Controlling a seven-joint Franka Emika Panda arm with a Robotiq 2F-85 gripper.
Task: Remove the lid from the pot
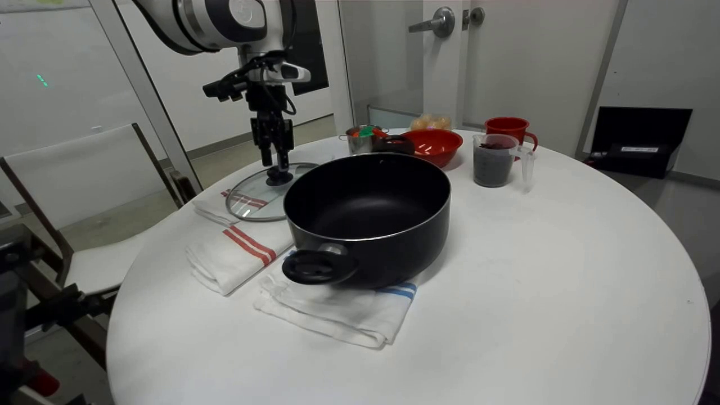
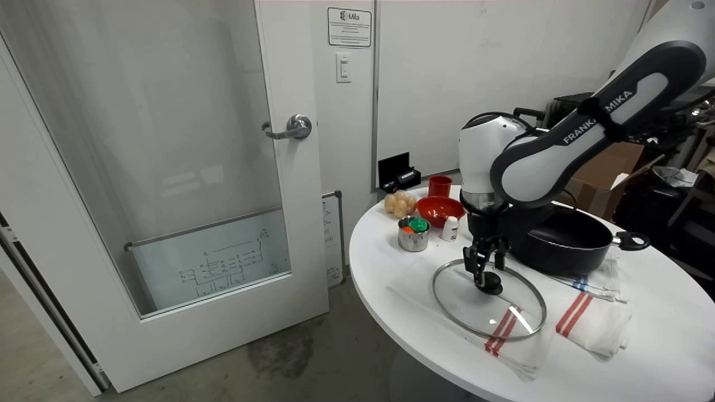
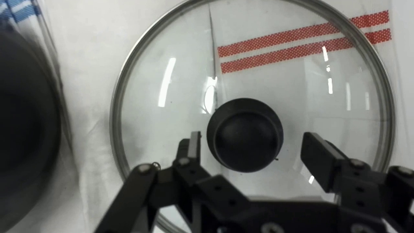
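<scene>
Pot [image 1: 382, 253] uncovered; its glass lid [image 2: 480, 312] lies just beside pot. Claw [image 3: 250, 144], also beside pot, has jaws apart either side of lid's knob [image 3: 245, 134], gripping nothing. Removal looks done; prob. only claw's retreat remains.

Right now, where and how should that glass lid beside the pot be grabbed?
Probably by the black knob at its centre, from straight above. The lid lies knob-up beside the pot, and its round knob stands proud, so opposite sides should offer a hold. The wrist view shows the open pincer spread either side of it.
</scene>
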